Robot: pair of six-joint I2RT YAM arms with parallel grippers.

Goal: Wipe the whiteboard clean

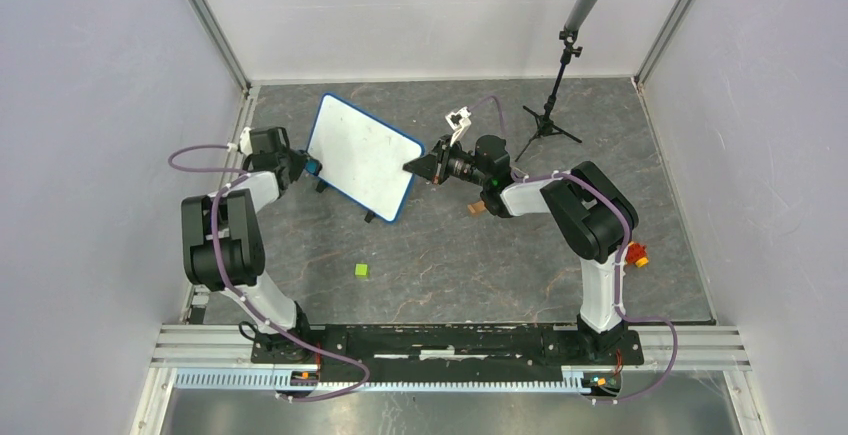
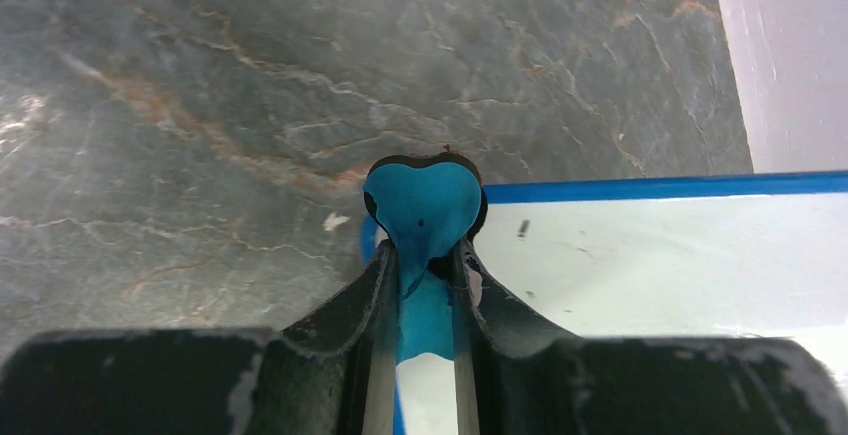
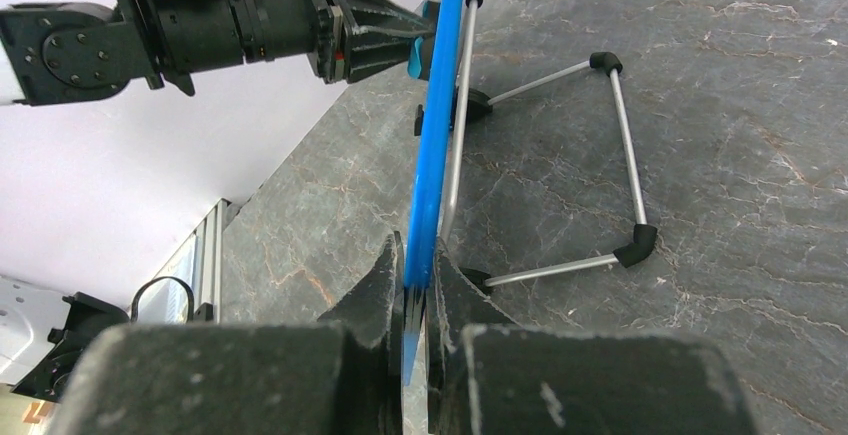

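Observation:
The whiteboard stands tilted on the grey table, blue-framed, its face white with only faint smudges. My right gripper is shut on the board's right edge; the right wrist view shows the blue edge clamped between the jaws of that gripper. My left gripper is at the board's left edge, shut on a small blue soft piece pressed against the board's face near its corner. That piece also shows in the right wrist view. A small black mark lies beside it.
A microphone on a tripod stands at the back right. A green cube lies in front of the board. A small brown object and an orange one lie by the right arm. The board's wire stand is behind it.

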